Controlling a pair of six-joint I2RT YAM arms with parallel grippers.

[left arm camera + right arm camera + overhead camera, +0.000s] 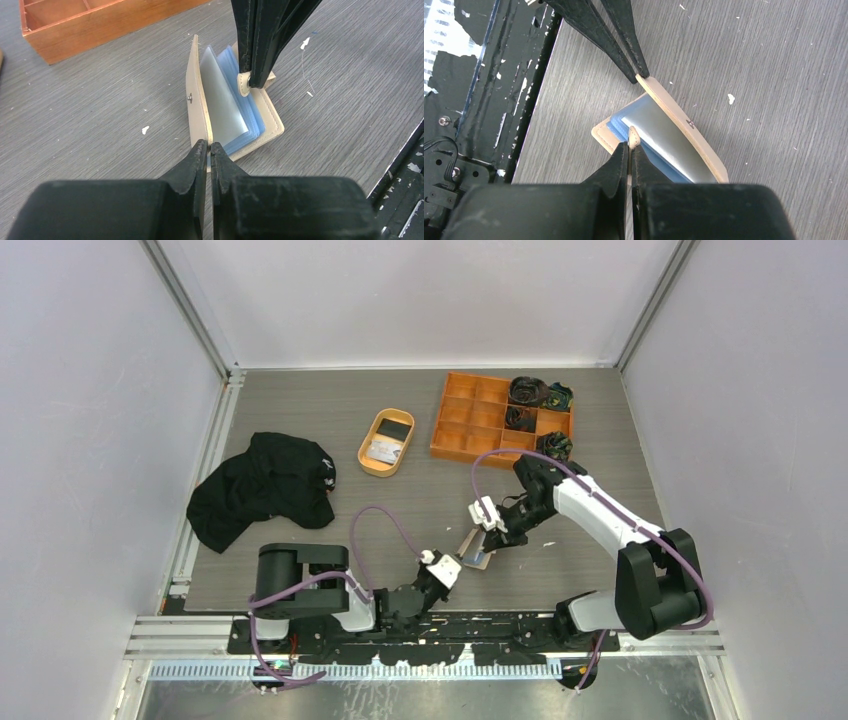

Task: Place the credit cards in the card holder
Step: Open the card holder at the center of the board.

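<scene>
We find the card holder (pixel 477 548) on the table (pixel 300 410), just below the centre of the top view and between the two grippers. It stands open: one beige cover (pixel 195 105) is raised nearly upright, while the other lies on the wood. Grey and blue leaves (pixel 235 115) fan out between them; we cannot tell whether these are sleeves or cards.

The left gripper (pixel 209 147) enters from the bottom of its wrist view. Its fingers are closed and pinch the near edge of the raised cover.

The right gripper (pixel 630 146) is likewise closed. It pinches the snap tab (pixel 243 84) at the far side of the holder.

In the upper middle of the top view, an oval tray (pixel 364 445) holds a dark credit card (pixel 395 427) and a light credit card (pixel 381 451), well apart from the holder.

To the right of the tray sits an orange compartment box (pixel 470 420), with dark rolled items (pixel 528 392) in its right-hand cells.

A black cloth (pixel 265 485) lies at the left of the table.
</scene>
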